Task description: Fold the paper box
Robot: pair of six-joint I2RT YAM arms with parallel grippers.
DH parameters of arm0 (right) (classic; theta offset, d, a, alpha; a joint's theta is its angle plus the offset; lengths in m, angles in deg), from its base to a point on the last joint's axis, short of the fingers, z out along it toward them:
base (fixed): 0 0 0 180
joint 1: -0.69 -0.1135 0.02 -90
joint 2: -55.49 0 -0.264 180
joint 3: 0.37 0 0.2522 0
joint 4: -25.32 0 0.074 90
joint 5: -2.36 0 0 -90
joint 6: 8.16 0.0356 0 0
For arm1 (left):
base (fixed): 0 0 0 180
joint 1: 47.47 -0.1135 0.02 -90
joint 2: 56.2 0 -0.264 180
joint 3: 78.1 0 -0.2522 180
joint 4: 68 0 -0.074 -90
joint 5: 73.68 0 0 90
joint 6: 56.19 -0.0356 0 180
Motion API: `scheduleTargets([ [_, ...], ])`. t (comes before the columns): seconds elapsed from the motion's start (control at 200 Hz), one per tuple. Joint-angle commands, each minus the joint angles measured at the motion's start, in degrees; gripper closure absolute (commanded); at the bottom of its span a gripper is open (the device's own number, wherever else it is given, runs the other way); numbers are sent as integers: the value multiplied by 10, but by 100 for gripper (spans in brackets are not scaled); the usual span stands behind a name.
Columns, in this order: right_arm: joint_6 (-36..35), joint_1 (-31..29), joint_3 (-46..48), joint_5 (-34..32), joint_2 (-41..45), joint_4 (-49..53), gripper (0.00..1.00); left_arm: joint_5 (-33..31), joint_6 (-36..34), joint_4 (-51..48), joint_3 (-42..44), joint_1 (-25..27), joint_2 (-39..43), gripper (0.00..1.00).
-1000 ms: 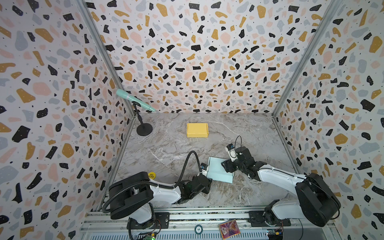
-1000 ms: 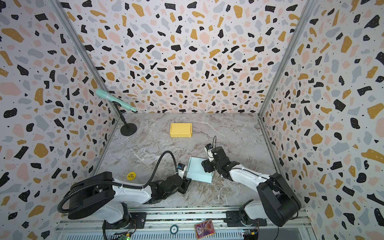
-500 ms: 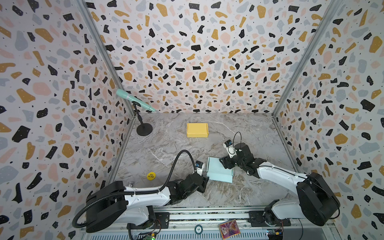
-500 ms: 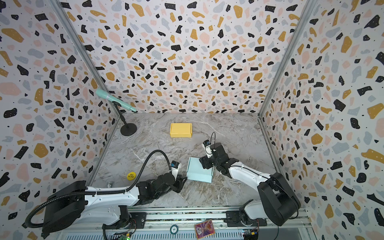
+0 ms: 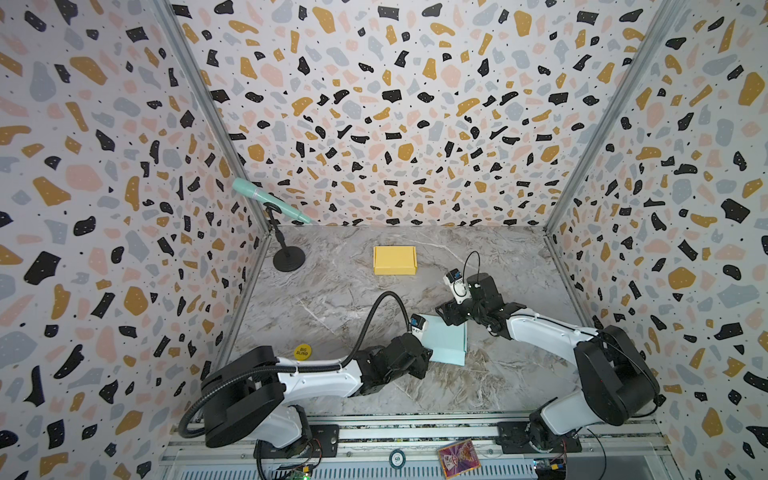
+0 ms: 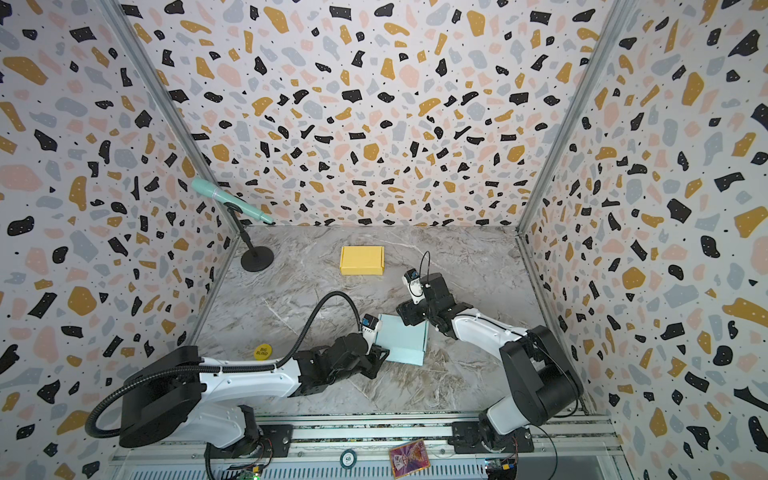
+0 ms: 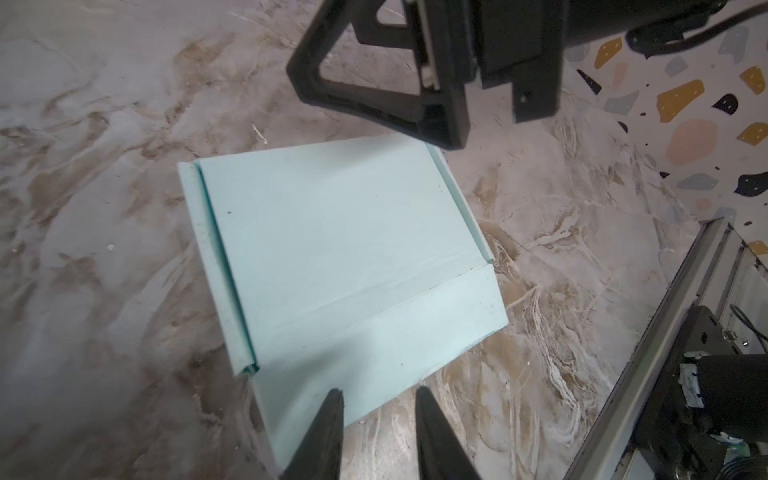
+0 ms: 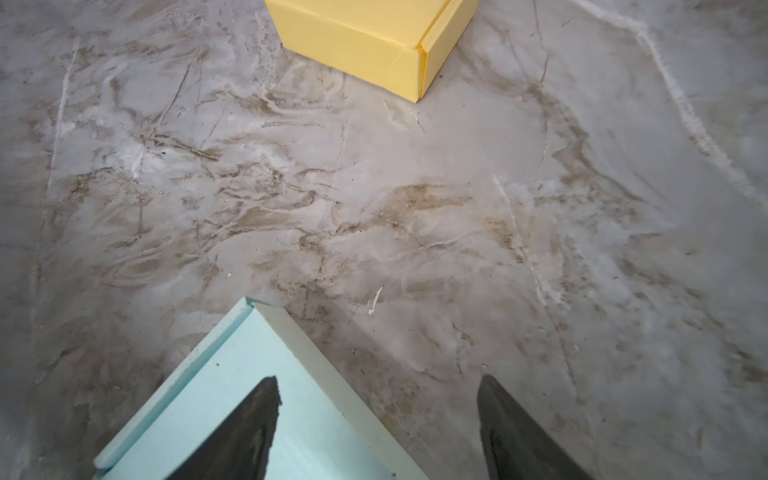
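Left gripper (image 7: 376, 399), jaws narrowly apart, sat at the eight-o'clock edge of the paper box (image 5: 446, 340), itself flat at five o'clock from the yellow box (image 5: 395, 259); right gripper (image 8: 378, 386) gaped wide at twelve; the flap wanted a square pinch, far corner pinned.

On the grey marble-patterned tabletop (image 5: 332, 299), the flat pale-blue paper box (image 5: 446, 343) lies near the front, roughly midway between the side walls, and the closed yellow cardboard box (image 5: 394, 260) sits well behind it toward the back wall. The black microphone stand with its mint-green microphone (image 5: 286, 259) stands in the back left corner, and the round yellow token (image 5: 302, 351) lies front left, well apart from the paper box. The left gripper (image 7: 378, 399) is at that box's front left edge, the right gripper (image 8: 379, 380) over its rear corner.
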Motion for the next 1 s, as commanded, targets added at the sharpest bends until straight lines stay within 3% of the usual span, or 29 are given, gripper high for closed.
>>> scheduleTargets([
  [0.0, -2, 6, -16, 36, -9, -15, 23, 15, -15, 21, -26, 12, -19, 69],
  [0.395, 12, 15, -7, 131, -56, -45, 22, -6, -30, 38, -51, 12, -103, 71],
  [0.996, 18, 14, 61, 179, -79, -73, 23, -12, -38, 93, -61, -14, -158, 73],
])
